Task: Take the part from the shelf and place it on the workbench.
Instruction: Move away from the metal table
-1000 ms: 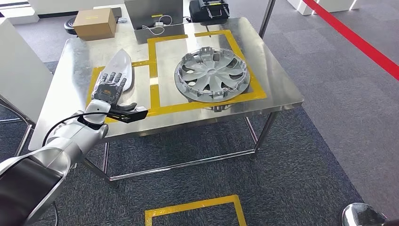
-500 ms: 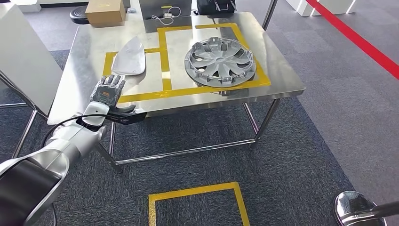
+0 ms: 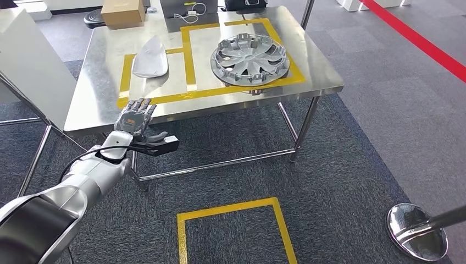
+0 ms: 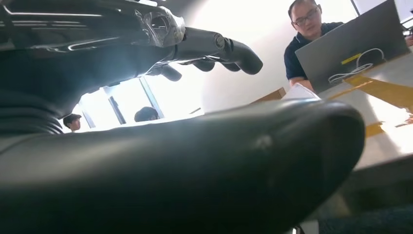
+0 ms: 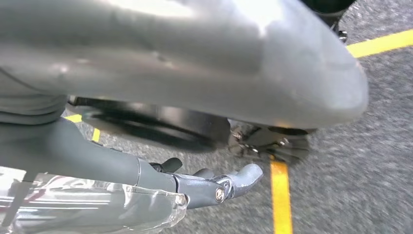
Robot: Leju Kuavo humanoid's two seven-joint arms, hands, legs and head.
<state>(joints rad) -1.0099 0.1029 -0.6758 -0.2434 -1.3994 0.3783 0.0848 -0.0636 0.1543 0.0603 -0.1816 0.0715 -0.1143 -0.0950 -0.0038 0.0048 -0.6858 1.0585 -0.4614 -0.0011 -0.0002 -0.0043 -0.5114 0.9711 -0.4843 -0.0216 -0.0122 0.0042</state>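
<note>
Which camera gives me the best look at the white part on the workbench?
The head view: the white part lies mostly inside the left yellow-taped box. The left wrist view catches a pale tip of it past the robot hand; the right wrist view faces the floor.

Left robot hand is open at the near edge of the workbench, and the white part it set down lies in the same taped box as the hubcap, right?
Not quite. In the head view the white part lies in the smaller taped box, left of the hubcap, which has its own larger box. The left robot hand is indeed open at the near edge of the workbench.
</note>
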